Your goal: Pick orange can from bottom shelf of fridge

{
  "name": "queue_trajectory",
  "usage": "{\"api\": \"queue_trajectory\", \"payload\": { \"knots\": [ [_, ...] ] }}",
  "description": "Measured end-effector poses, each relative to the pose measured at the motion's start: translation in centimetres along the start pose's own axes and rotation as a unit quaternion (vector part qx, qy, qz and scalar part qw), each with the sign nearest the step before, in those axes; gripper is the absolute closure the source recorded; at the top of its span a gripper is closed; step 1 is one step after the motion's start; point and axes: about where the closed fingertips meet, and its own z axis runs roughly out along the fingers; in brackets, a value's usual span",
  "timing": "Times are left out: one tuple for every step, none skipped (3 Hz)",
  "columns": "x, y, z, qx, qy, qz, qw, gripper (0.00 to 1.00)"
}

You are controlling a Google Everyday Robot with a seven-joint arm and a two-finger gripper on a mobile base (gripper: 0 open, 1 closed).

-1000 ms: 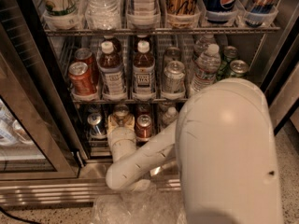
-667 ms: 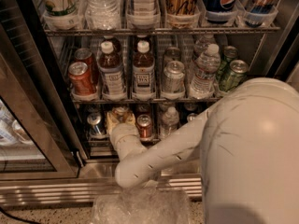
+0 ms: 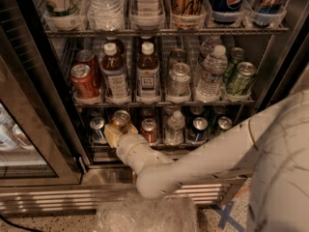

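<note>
In the fridge (image 3: 43,202), the gripper (image 3: 119,131) is at the left part of the bottom shelf (image 3: 205,144), right at the orange can (image 3: 120,118), which stands between the leftmost can (image 3: 98,128) and a neighbouring can (image 3: 148,129), with the water bottle (image 3: 175,127) farther right.

Shows the tool (image 3: 120,133) low in the fridge (image 3: 101,177), at the bottom shelf (image 3: 96,147), right against the orange can (image 3: 120,118). Finds that can between a blue-and-silver can (image 3: 98,126) and a red can (image 3: 148,128), silver top facing up.
</note>
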Motion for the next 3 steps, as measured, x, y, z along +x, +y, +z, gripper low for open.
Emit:
{"api": "queue_trajectory", "payload": {
  "knots": [
    [0.5, 1.5, -2.9, -0.028, 0.027, 0.012, 0.9992, 1.00],
    [0.6, 1.2, -5.7, -0.028, 0.039, 0.020, 0.9987, 1.00],
    [0.3, -0.3, -8.3, -0.009, 0.028, 0.040, 0.9988, 1.00]
  ]
}}
